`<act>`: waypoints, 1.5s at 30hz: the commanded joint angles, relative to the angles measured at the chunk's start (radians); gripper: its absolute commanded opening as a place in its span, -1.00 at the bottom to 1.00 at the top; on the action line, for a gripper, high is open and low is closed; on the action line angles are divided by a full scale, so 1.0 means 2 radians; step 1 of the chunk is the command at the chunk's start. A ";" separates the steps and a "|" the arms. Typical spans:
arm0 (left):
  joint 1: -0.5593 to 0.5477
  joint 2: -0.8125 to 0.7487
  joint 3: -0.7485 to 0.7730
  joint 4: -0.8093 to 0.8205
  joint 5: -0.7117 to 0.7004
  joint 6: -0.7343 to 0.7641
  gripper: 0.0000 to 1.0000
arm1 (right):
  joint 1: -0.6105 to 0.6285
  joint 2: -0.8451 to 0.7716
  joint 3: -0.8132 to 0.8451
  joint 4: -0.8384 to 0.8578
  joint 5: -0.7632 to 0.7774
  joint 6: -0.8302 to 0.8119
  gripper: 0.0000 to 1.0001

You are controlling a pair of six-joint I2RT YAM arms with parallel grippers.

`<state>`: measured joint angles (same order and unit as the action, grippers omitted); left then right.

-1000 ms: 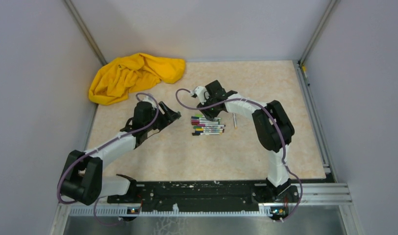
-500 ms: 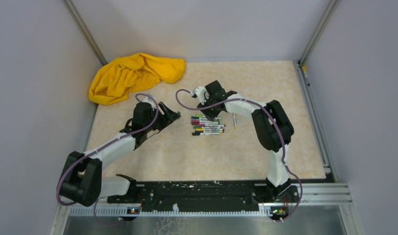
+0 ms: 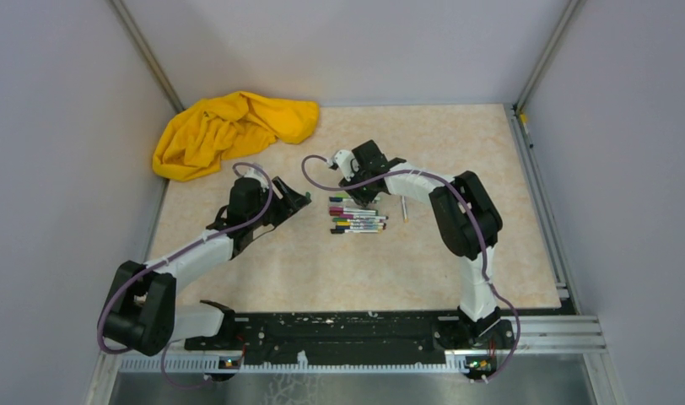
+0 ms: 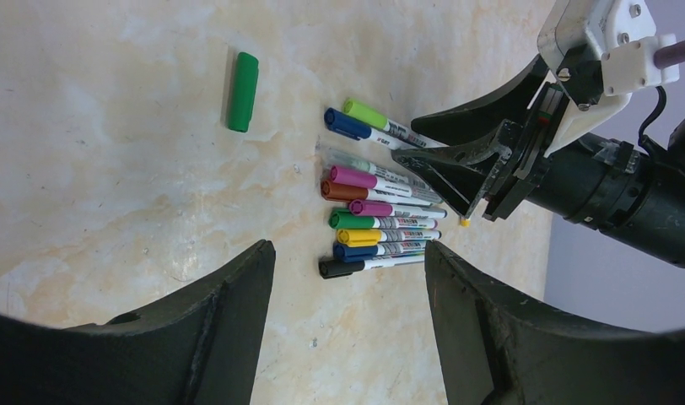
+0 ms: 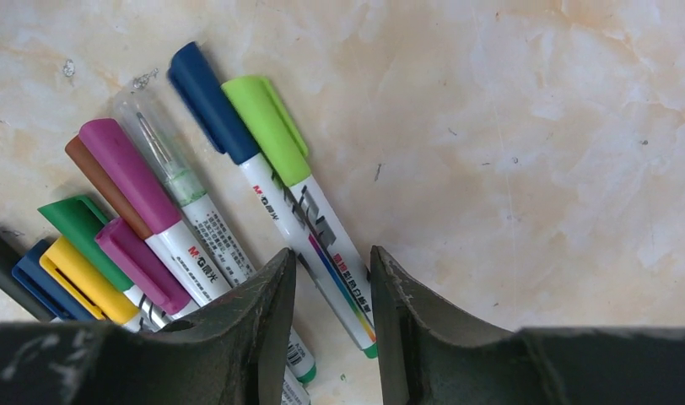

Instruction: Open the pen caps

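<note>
Several capped pens lie side by side mid-table, also in the left wrist view and the right wrist view. One loose green cap lies apart from them. My right gripper is low over the row, also in the top view. It is open, and its jaws straddle the barrels of the blue-capped and lime-capped pens together, with almost no gap. My left gripper is open and empty, left of the pens, also in the top view.
A crumpled yellow cloth lies at the back left. A thin lone stick-like piece lies just right of the row. Grey walls and metal rails bound the beige table.
My right arm has shifted slightly left and settled lower over the pens. The left arm has barely moved.
</note>
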<state>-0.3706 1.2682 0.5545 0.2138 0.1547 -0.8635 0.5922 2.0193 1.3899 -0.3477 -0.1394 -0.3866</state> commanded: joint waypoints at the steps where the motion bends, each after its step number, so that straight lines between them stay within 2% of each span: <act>1: 0.000 -0.005 -0.007 0.019 -0.003 -0.002 0.43 | -0.002 0.009 0.007 0.010 0.006 -0.008 -0.28; 8: 0.000 -0.007 -0.010 0.020 -0.002 -0.005 0.43 | -0.003 0.000 -0.003 0.011 0.004 -0.004 -0.41; 34: 0.000 -0.012 -0.016 0.018 -0.002 -0.005 0.43 | -0.008 -0.056 -0.003 0.033 -0.026 0.027 -0.24; 45: 0.001 -0.011 -0.014 0.017 -0.004 -0.002 0.43 | -0.017 -0.041 0.005 0.034 -0.017 0.032 -0.24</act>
<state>-0.3706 1.2675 0.5339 0.2260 0.1543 -0.8715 0.5678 1.9572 1.3800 -0.3080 -0.1699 -0.3359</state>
